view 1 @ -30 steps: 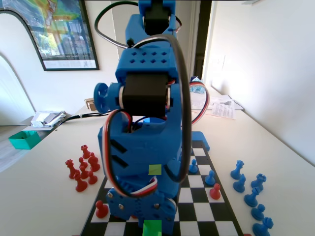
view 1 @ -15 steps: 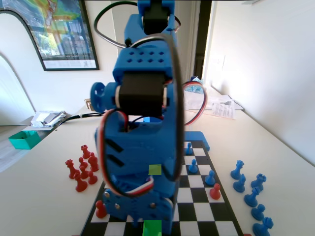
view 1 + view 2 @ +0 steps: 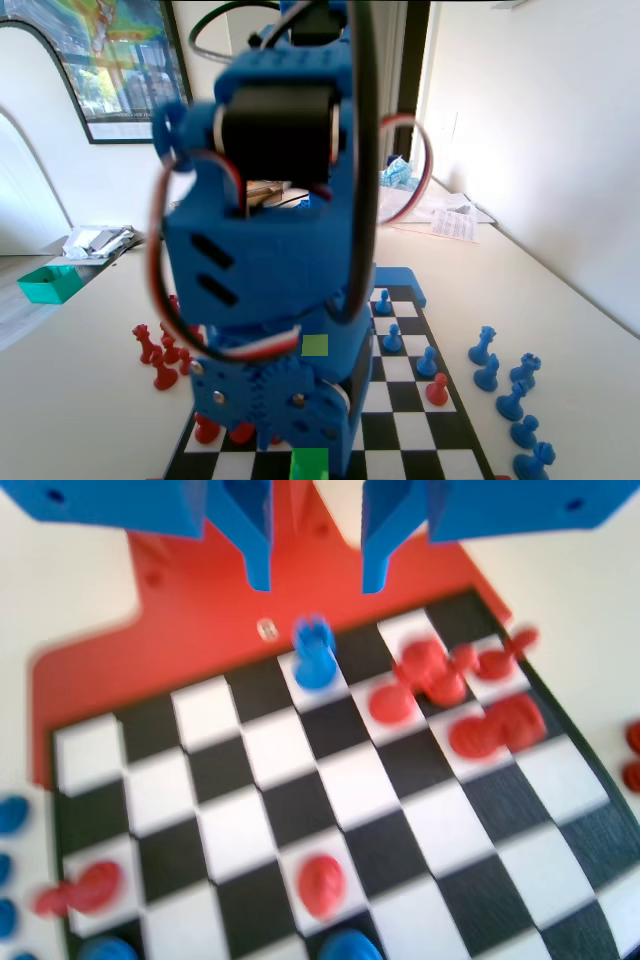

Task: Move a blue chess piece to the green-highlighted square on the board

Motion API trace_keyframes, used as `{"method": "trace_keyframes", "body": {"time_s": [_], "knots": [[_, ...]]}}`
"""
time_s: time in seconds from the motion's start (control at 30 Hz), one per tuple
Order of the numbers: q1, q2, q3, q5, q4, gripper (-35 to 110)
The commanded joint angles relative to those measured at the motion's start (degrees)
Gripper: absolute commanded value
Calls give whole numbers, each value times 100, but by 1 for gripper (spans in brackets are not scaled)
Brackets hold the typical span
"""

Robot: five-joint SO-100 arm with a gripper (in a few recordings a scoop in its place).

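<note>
Fixed view: my blue arm [image 3: 265,250] stands blurred in front of most of the board [image 3: 440,440], hiding its middle; the green square [image 3: 309,466] shows at the near edge, partly cut off. Blue pawns [image 3: 393,338] stand on the right squares, red pieces [image 3: 160,352] lie off the left rim and spare blue pieces [image 3: 510,398] off the right. Wrist view, also blurred: my claw [image 3: 315,565] hangs empty with its jaws apart above a blue piece [image 3: 314,653] on a white far-row square. Red pieces [image 3: 455,695] crowd its right.
</note>
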Motion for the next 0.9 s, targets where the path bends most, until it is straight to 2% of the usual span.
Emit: {"method": "trace_keyframes", "body": {"time_s": [0.0, 0.37, 0.73, 0.87], "knots": [[-44, 958, -519, 70, 290, 14], [-141, 2953, 448, -343, 1072, 5], [-360, 4983, 1037, -1063, 2769, 1], [-554, 6100, 1890, -1345, 3129, 1]]}}
